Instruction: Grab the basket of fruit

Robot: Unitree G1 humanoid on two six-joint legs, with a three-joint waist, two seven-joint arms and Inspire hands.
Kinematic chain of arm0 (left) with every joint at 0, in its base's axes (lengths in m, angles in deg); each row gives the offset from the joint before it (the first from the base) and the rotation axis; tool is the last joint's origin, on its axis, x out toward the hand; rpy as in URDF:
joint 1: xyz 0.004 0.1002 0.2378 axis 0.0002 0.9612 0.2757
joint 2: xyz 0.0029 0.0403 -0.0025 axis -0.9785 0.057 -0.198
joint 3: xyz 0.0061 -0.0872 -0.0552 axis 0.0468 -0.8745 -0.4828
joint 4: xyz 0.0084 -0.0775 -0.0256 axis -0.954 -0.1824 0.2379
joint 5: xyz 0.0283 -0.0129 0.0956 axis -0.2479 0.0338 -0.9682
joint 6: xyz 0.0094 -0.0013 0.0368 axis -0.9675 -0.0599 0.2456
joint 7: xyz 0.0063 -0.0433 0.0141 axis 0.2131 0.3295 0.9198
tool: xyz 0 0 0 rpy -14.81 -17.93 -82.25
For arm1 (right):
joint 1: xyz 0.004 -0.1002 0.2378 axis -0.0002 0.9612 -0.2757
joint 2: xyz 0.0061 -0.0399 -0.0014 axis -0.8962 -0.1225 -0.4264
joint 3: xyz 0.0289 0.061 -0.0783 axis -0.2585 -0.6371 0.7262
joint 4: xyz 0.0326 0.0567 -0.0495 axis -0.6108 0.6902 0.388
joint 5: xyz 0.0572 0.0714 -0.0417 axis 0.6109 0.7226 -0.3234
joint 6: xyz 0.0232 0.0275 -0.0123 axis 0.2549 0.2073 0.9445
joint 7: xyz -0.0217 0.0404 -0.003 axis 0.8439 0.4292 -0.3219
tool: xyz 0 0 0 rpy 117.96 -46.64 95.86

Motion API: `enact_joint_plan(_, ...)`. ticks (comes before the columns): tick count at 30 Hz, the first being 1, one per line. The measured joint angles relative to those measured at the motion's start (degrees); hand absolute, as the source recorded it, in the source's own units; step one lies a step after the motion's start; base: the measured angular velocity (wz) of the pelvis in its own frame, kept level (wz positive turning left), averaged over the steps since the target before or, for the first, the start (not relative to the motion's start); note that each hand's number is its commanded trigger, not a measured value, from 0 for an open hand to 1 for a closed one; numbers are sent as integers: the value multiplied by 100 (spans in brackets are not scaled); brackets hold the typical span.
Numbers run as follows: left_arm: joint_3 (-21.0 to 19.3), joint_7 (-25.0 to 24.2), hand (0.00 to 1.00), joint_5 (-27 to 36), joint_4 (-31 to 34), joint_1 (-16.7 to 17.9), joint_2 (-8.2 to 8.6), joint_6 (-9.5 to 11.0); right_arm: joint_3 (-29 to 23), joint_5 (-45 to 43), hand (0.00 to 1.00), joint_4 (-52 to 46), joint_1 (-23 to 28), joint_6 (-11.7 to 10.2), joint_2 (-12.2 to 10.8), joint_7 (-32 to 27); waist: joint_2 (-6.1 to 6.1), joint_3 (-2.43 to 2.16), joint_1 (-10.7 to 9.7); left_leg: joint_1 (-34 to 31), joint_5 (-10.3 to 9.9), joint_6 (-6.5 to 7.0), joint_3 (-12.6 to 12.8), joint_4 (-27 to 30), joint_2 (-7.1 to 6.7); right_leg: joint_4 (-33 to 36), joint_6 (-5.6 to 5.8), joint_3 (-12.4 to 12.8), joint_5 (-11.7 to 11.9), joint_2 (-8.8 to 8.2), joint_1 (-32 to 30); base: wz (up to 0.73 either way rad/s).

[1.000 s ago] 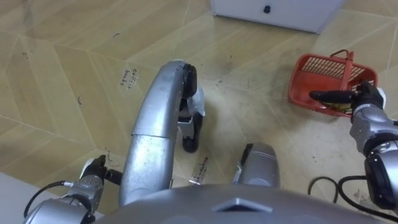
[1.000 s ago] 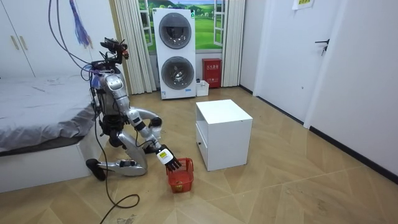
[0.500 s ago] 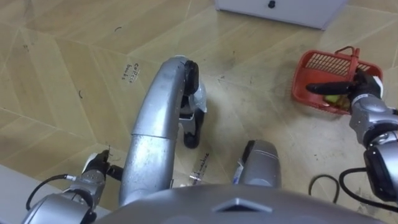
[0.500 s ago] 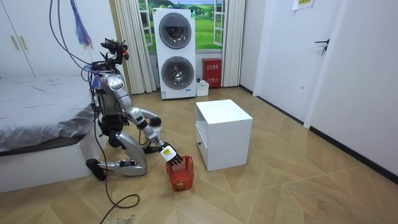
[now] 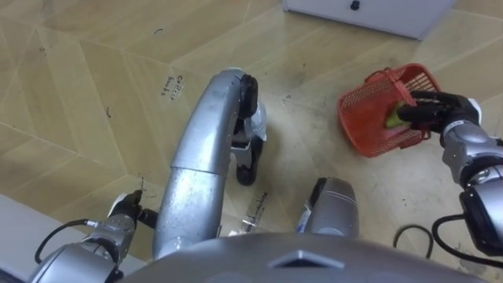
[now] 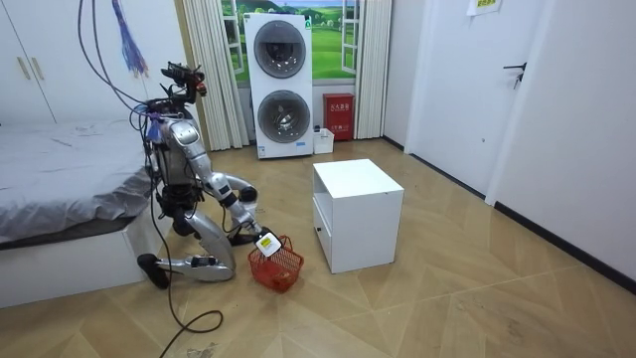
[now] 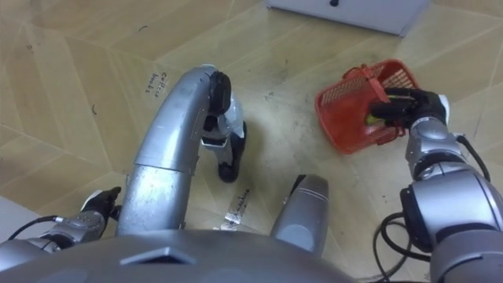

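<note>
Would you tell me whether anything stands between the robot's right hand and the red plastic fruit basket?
Nothing visible does: the right hand is curled round the handle of the red plastic fruit basket, which is tilted.

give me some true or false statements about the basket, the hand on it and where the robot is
1. The right hand is curled round the red basket. True.
2. The basket stands level and upright. False: it hangs tilted in the hand's grip.
3. The basket is empty. False: a yellow-green fruit lies inside.
4. The robot is down low on the floor next to the bed. True.
5. The basket sits on top of the white cabinet. False: it is low down, beside the cabinet.
</note>
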Motion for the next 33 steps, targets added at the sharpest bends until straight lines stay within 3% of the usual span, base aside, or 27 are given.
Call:
enact_joint_plan(8,-26,-27,0,5,-4,36,0,-9,-1,452,100,120,36,5,19,7,48,-8,47,6,73,-43,-8,-38,0,58,0,-2,0,-5,-23,0)
enact_joint_plan(25,-101,-116,0,-1,-3,28,4,-91,63,632,100,129,72,16,107,-28,26,3,50,52,204,-31,-45,-31,5,167,-13,-73,-6,-1,119,0)
enact_joint_plan(29,-230,-134,0,-3,-3,39,4,-96,62,841,100,126,133,156,100,61,23,1,50,79,208,-7,-77,-6,8,177,-20,-79,-9,5,143,0)
enact_joint_plan(33,-450,-134,0,-13,7,39,4,-98,47,966,100,90,231,213,72,119,-47,31,52,77,199,9,-106,36,8,186,-36,-73,-16,87,149,-4)
